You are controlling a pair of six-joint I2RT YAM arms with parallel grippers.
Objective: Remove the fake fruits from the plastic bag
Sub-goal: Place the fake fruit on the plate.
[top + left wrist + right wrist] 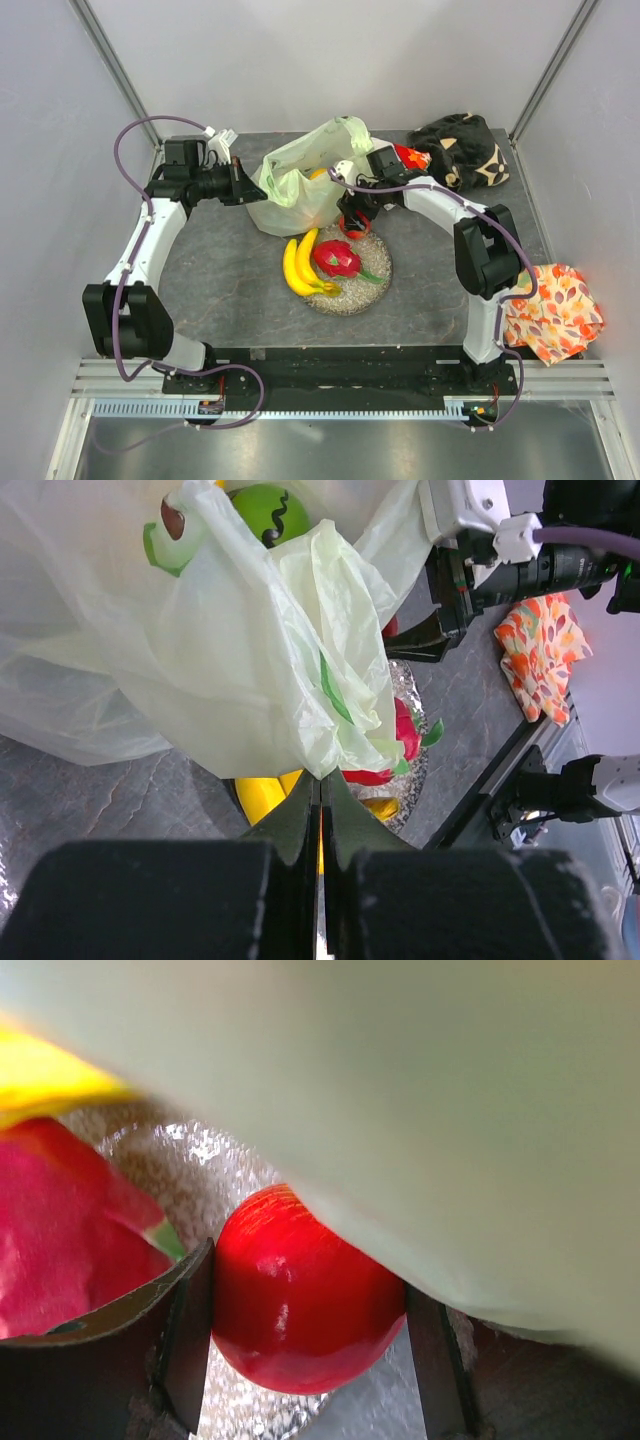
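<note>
Glossy apple [300, 1310] sits clamped in right gripper [310, 1350] at far rim of dish [372, 262], while left gripper [320, 805] pinches bag [200, 650] film tight just beyond the dish; risk: released on that rim the apple rolls onto worktop [210, 280], or the sagging bag snags it.

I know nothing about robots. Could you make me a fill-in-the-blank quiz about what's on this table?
The right end effector grips a red ___.
The left end effector pinches the pale green plastic ___.
On the round dish, a pink dragon fruit lies beside yellow ___.
Missing words: apple; bag; bananas.
</note>
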